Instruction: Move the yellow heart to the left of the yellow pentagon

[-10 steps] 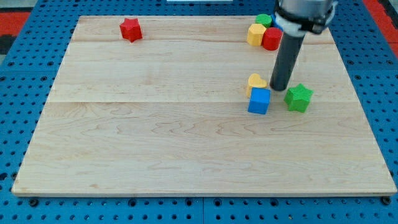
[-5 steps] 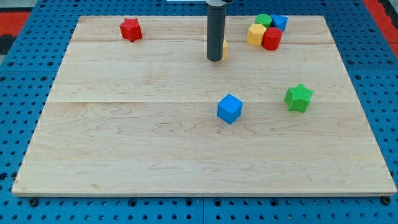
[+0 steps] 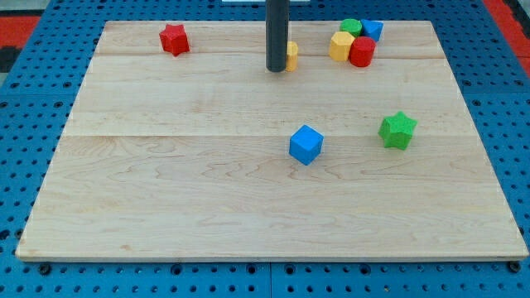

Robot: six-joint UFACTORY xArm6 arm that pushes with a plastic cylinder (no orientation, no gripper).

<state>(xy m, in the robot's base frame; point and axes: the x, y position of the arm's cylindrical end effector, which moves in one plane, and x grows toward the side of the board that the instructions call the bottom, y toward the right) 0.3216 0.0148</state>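
One small block matters here; my tip (image 3: 276,69) has no claw to open or close, touching the yellow heart (image 3: 291,55) from its left; light, hard, slippery, I judge; yellow pentagon (image 3: 339,46) sits right.

My arm ends in a straight dark rod. The rod comes down from the view's top edge, at about the middle. It stands almost straight up and down. Only the rod shows; the rest of my arm is out of the picture above. My tip (image 3: 276,70) is the flat bottom end of the rod. It sits low, near the view's top part of the board. My tip is right next to the yellow heart (image 3: 291,55), on that block's left side as the view shows it. The rod hides part of the heart, but they seem to touch.
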